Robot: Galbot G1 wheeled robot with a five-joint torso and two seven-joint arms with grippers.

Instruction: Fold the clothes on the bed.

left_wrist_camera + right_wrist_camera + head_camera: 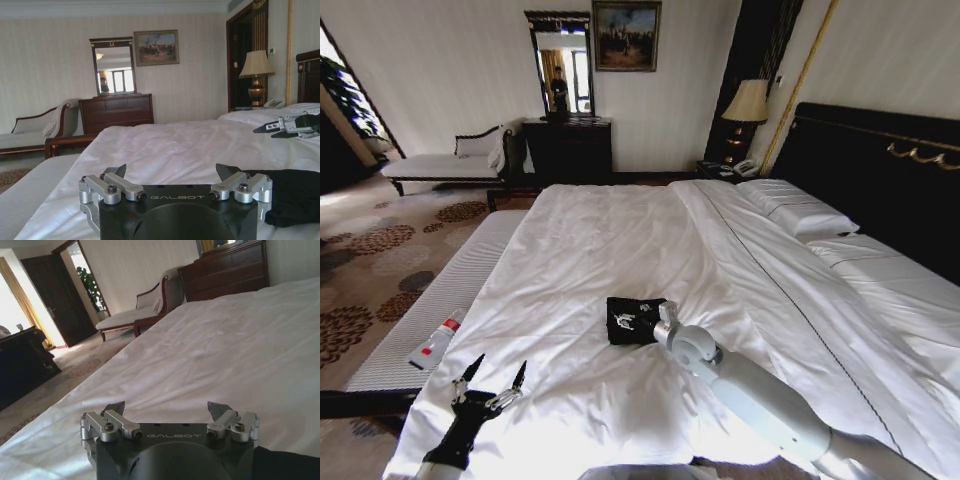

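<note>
The clothes [628,320] are one small black bundle, lying near the middle of the white bed [620,230]. My right gripper [648,318] hovers open just over the bundle, at the end of the outstretched right arm. Its own wrist view shows the right gripper [170,412] with jaws wide apart over bare sheet and the black clothes [287,465] beneath the wrist. My left gripper [492,384] is open and empty near the bed's front left corner. In the left wrist view the left gripper [170,175] faces the far wall, the clothes [295,195] to its right, with the right gripper [272,131] floating above them.
A long white-cushioned bench [430,300] runs along the bed's left side with a red-and-white item [435,342] on it. Pillows [798,210] and a black headboard [880,170] lie to the right. A chaise [450,165], dresser [568,148] and lamp [748,105] stand at the far wall.
</note>
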